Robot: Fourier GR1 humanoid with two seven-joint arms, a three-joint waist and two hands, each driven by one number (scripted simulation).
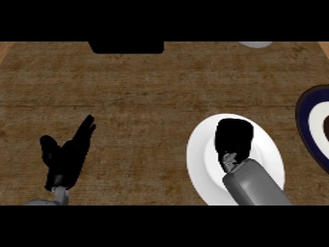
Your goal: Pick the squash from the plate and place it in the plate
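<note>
1. Tabletop (pixel 145 96): brown, with a woven-looking grain; lighter wooden strips run along the far left and far right edges

2. White plate (pixel 199 159): lies on the tabletop right of centre, near the lower edge of the view. Its rim is bare on the left side

3. Right hand (pixel 234 135): black, positioned over the middle of the white plate, with the grey forearm (pixel 256 185) coming in from the lower edge across the plate. The hand appears as a compact dark mass with the fingers bunched downward; whether they are curled on anything cannot be told

4. Squash: not visible anywhere in the view. If it lies on the white plate, it is hidden beneath the right hand; this cannot be confirmed

5. Dark plate (pixel 309 116): navy rim, white ring and dark brown centre, cut off by the right edge of the view. It sits just beside the white plate, to its right and a little farther back; the two rims are near each other but apart

6. Left hand (pixel 67 154): black, at lower left over bare tabletop, fingers straight and pointing away, thumb spread to the side, holding nothing. It is well apart from both plates

7. Far edge: a black block (pixel 126 47) sits left of centre, and a pale rounded item (pixel 255 44) shows partly toward the right
</note>
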